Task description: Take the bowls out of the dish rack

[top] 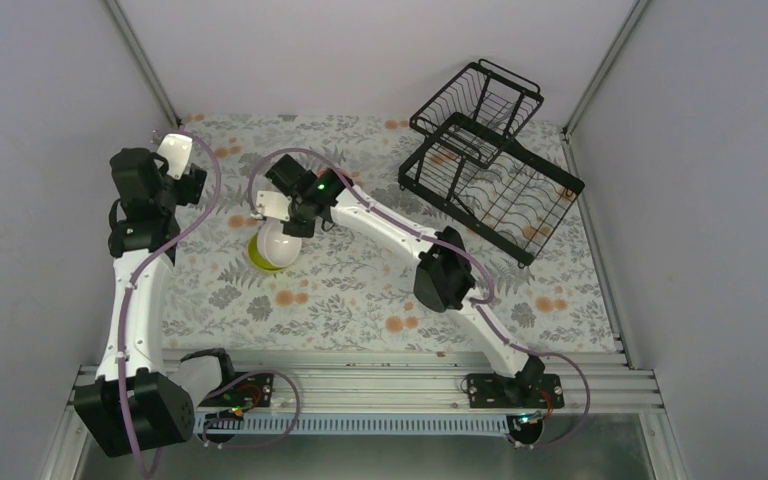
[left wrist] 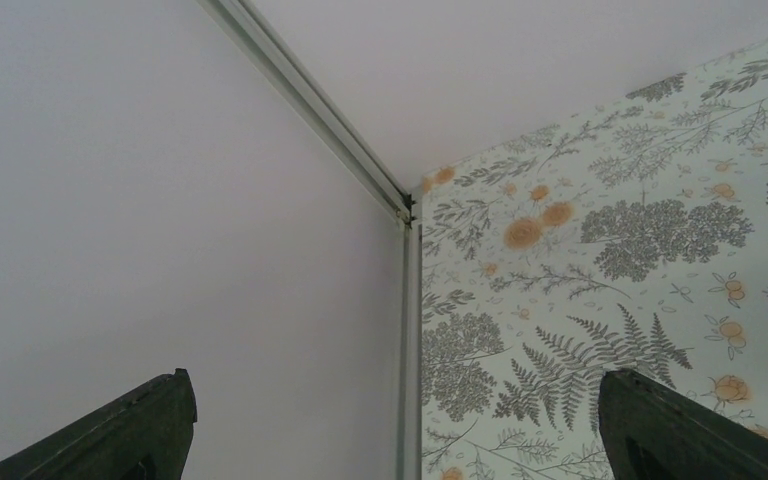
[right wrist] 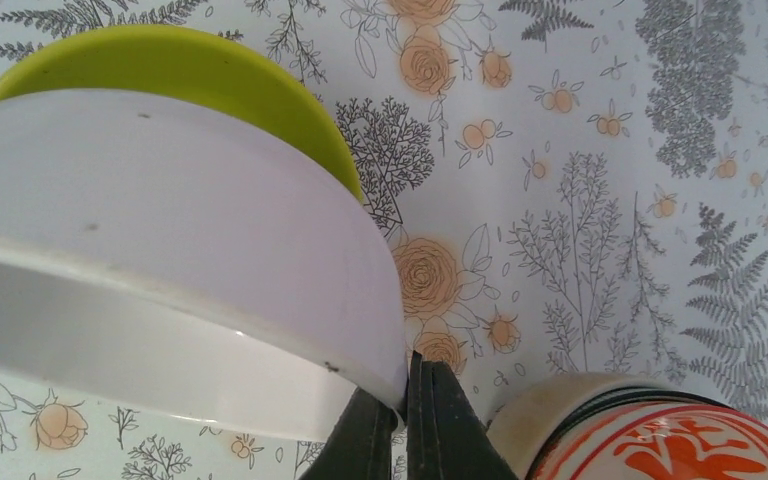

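Clamping its dark jaws shut on the thin rim of the smooth white bowl (right wrist: 160, 250), the right gripper (right wrist: 407, 378) is holding it tilted just over the glossy lime-yellow bowl (right wrist: 180, 70). Across the floral-printed table (top: 360, 290), the black wire dish rack (top: 490, 180) is sitting at the far right corner, its long axis running diagonally. A round red-orange patterned bowl (right wrist: 660, 445) is resting just beside the jaws. The left gripper (left wrist: 397, 388) is hanging wide open, holding nothing.
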You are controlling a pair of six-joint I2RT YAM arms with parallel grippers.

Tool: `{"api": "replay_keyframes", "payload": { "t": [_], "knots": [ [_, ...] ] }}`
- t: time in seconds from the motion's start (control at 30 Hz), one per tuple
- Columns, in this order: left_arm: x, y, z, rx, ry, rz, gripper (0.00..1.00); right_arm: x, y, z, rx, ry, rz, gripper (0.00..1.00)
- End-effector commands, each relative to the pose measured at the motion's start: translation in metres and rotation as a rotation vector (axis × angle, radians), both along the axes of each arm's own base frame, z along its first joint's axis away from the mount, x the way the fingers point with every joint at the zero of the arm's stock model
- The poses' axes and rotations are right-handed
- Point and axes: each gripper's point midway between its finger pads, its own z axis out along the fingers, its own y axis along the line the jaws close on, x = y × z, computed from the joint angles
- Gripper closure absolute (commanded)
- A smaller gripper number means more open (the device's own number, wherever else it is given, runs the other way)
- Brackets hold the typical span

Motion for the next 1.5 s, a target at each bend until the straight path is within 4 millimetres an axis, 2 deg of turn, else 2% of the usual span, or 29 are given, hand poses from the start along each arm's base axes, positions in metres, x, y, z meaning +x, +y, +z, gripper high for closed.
{"api": "replay_keyframes", "payload": {
  "t": [0.0, 0.2, 0.27, 0.47, 0.6, 0.67, 0.77, 0.9, 1.0, 1.03, 1.13, 1.2, 1.3, 1.37, 1.47],
  "knots": [
    [0.002, -0.003, -0.006, -0.033, -0.010, -0.018, 0.00, -0.002, 0.013, 0.005, 0.038, -0.009, 0.008, 0.95],
    [0.002, -0.004, -0.014, -0.043, -0.006, -0.023, 0.00, -0.003, 0.017, 0.009, 0.050, -0.028, 0.005, 0.65],
    [0.003, -0.005, -0.015, -0.047, -0.004, -0.027, 0.00, -0.004, 0.019, 0.014, 0.059, -0.036, 0.003, 0.58],
    [0.004, -0.007, -0.018, -0.065, -0.001, -0.035, 0.00, -0.005, 0.015, 0.033, 0.079, -0.061, -0.017, 0.52],
    [0.004, -0.015, -0.017, -0.094, -0.002, -0.070, 0.00, -0.003, -0.004, 0.064, 0.101, -0.110, -0.058, 0.51],
    [0.004, -0.018, -0.018, -0.111, 0.002, -0.088, 0.00, 0.001, -0.022, 0.083, 0.114, -0.130, -0.097, 0.52],
    [0.003, -0.026, -0.016, -0.138, -0.003, -0.124, 0.00, 0.027, -0.066, 0.133, 0.156, -0.239, -0.221, 0.50],
    [0.003, -0.043, -0.012, -0.192, -0.016, -0.204, 0.00, 0.064, -0.150, 0.205, 0.231, -0.379, -0.402, 0.47],
    [0.008, -0.056, -0.007, -0.247, -0.017, -0.267, 0.00, 0.075, -0.212, 0.240, 0.256, -0.426, -0.512, 0.46],
    [0.010, -0.061, -0.005, -0.260, -0.013, -0.285, 0.00, 0.076, -0.231, 0.245, 0.252, -0.431, -0.540, 0.46],
    [0.018, -0.071, 0.000, -0.265, -0.016, -0.313, 0.00, 0.064, -0.274, 0.246, 0.236, -0.422, -0.587, 0.50],
    [0.023, -0.076, 0.003, -0.267, -0.012, -0.319, 0.00, 0.045, -0.291, 0.234, 0.221, -0.383, -0.586, 0.62],
    [0.027, -0.077, 0.008, -0.267, -0.022, -0.315, 0.00, 0.009, -0.312, 0.190, 0.154, -0.284, -0.581, 0.85],
    [0.029, -0.079, 0.010, -0.271, -0.022, -0.319, 0.02, -0.013, -0.329, 0.160, 0.107, -0.215, -0.594, 0.96],
    [0.032, -0.082, 0.008, -0.285, -0.009, -0.325, 0.04, -0.040, -0.362, 0.107, 0.016, -0.115, -0.640, 0.97]
  ]
}}
